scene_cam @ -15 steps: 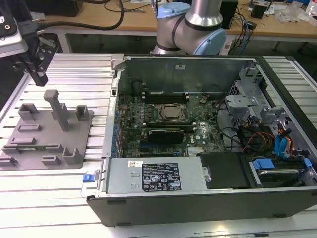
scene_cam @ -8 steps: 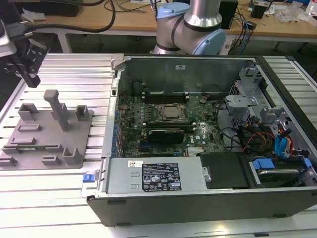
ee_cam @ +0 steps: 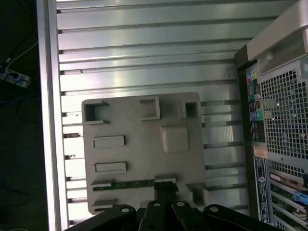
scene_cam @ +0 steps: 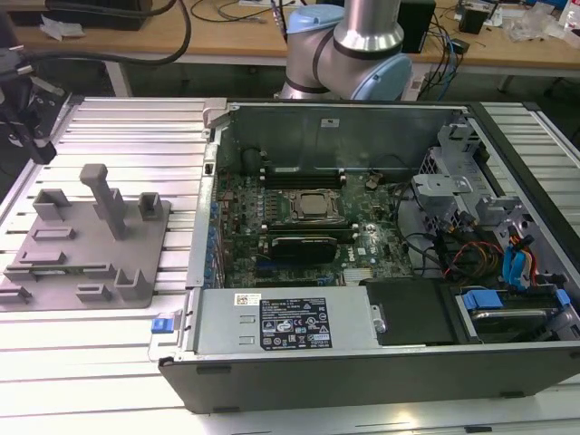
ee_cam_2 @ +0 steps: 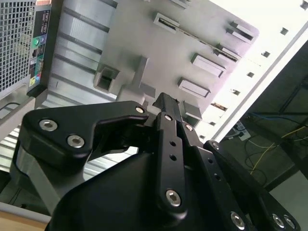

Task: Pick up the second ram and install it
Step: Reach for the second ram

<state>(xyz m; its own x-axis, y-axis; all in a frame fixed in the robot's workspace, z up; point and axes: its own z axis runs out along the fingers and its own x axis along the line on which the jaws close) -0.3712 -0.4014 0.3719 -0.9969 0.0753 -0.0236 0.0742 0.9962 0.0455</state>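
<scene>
Pincer (ee_cam: 165,184) tips are seen drawn together with nothing clamped, hung above the grey tray (ee_cam: 139,144) at the exterior view's left. The second ram (ee_cam: 126,183) is kept on its long edge in slotted holders near the tray's near edge, probably so that it is presented for grasping. The open computer case (scene_cam: 362,381) is set to the right on the table (scene_cam: 118,127).

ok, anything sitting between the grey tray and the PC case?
Nothing. There is just bare ribbed table between the grey tray and the PC case, seen in the first wrist view and the exterior view.
</scene>
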